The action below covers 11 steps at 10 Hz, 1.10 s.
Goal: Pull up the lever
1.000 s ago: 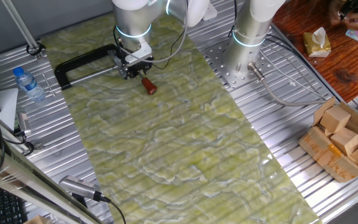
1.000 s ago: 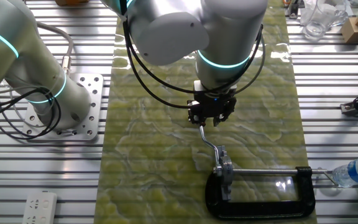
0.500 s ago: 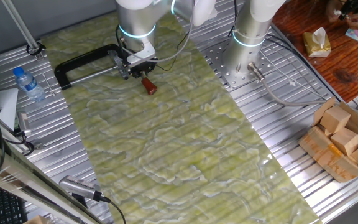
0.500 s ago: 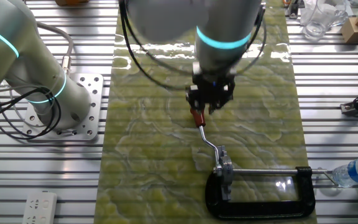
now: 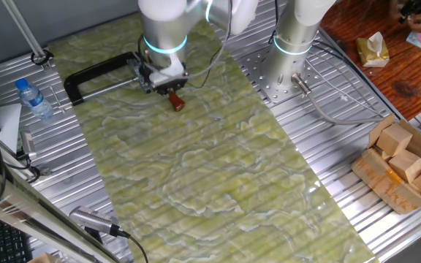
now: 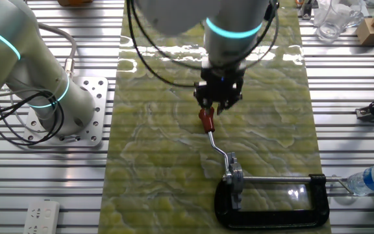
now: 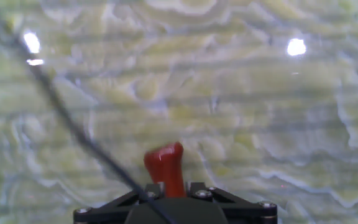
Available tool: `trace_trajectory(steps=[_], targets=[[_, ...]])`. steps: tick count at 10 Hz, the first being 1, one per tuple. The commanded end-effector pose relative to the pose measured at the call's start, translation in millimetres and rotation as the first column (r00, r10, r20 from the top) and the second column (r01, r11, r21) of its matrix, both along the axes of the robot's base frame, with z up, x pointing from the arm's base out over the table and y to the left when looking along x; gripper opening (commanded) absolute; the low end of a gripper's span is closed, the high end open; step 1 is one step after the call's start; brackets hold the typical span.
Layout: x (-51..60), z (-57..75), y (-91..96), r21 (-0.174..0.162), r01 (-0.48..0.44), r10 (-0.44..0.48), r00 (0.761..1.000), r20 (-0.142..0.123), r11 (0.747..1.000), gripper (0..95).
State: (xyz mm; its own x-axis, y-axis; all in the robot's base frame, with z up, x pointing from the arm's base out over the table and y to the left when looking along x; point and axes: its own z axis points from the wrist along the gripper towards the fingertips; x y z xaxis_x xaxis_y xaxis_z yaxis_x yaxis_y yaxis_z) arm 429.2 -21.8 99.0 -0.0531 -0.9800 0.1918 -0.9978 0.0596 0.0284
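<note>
lever (image 6: 208,123) shows its bent metal stem only in the other fixed view, running from the black clamp (image 6: 271,209) up to the gripper (image 6: 217,108). hand view shows just the red tip (image 7: 165,165). whether the fingers pinch it, i cannot tell.

One lever (image 6: 208,121), one gripper (image 6: 218,104), one black clamp (image 6: 274,208), one water bottle (image 5: 33,98), two robot arms (image 6: 24,71).

slatted metal table (image 5: 320,157), green marbled mat (image 5: 196,168), clamp (image 5: 97,73)
</note>
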Motion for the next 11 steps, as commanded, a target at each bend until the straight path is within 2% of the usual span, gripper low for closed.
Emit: trace_trajectory(steps=[1, 2, 5, 7, 11], targets=[[3.4, -1.8, 12.9, -0.025, 0.014, -0.014, 1.0, 0.003, 1.0, 0.0], [4.7, -4.8, 25.4, -0.054, 0.018, -0.018, 1.0, 0.004, 0.998, 0.0], [9.7, -11.2, 47.6, -0.114, -0.012, 0.012, 1.0, -0.003, 0.993, 0.0], [11.6, -15.5, 57.0, -0.138, -0.033, 0.033, 0.999, -0.008, 0.99, 0.0], [10.7, -24.0, 58.5, -0.139, -0.051, 0.049, 0.999, -0.019, 0.989, 0.0]])
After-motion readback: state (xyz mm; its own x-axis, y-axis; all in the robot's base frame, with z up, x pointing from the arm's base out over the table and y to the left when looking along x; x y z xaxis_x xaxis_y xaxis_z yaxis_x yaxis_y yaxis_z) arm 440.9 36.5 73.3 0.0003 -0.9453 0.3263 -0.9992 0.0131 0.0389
